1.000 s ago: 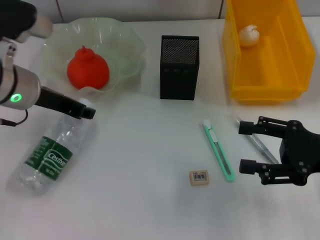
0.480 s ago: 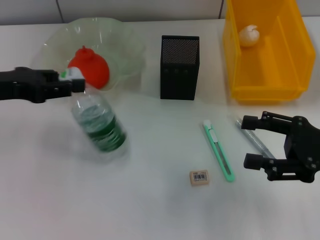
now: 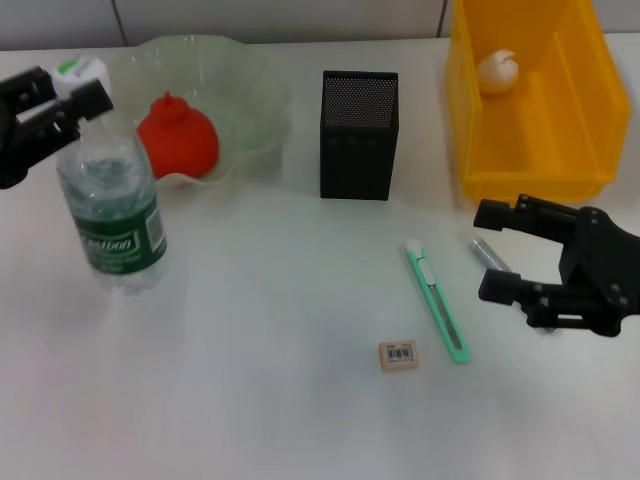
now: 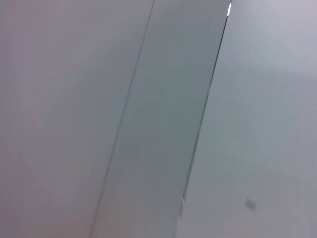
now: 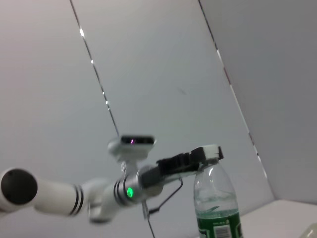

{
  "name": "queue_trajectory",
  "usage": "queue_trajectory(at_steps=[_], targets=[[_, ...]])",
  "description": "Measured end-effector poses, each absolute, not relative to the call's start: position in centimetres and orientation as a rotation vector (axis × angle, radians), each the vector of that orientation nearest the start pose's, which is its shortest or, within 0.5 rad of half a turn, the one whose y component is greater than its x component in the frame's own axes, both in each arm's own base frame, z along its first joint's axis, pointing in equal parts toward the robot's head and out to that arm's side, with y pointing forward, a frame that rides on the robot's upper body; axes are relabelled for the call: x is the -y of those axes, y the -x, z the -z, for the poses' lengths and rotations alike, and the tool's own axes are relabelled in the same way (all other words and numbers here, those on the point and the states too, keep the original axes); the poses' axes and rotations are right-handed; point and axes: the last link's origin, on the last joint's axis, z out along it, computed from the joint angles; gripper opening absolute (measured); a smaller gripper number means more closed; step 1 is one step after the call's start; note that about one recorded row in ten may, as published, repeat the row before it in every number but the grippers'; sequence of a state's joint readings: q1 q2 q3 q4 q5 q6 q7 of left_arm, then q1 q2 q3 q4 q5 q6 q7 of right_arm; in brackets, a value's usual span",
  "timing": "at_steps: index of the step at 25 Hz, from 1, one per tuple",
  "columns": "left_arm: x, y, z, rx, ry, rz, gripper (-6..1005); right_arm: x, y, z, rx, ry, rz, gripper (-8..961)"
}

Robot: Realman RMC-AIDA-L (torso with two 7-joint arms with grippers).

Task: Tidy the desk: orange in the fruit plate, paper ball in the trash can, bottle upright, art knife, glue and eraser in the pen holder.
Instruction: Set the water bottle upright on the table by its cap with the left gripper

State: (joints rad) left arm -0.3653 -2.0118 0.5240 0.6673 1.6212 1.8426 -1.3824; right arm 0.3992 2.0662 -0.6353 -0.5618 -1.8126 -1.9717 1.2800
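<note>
The clear bottle with a green label stands upright at the table's left; it also shows in the right wrist view. My left gripper is shut on its white cap and neck, also seen in the right wrist view. My right gripper is open, its fingers high above the grey glue stick. The green art knife and the eraser lie on the table left of it. The orange sits in the fruit plate. The paper ball lies in the yellow trash can.
The black mesh pen holder stands at the back centre, between the plate and the trash can. The left wrist view shows only a wall.
My left gripper has swung the bottle from lying on the table up to standing, moving left. My right gripper has edged back over the glue stick.
</note>
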Motion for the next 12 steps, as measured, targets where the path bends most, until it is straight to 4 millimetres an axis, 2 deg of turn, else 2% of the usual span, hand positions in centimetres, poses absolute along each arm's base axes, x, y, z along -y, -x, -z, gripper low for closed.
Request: queue_trajectory(at_steps=[5,12], targets=[[-28.0,28.9,-7.1,0.432,2.22,1.304,445,-26.3,-25.6,-2.5,-0.534,2.663,-1.342,852],[-27.1,30.1,-3.7,0.332,2.082,1.193,444,-26.7,-25.7,-3.0,-0.526,2.607,-1.368,852]])
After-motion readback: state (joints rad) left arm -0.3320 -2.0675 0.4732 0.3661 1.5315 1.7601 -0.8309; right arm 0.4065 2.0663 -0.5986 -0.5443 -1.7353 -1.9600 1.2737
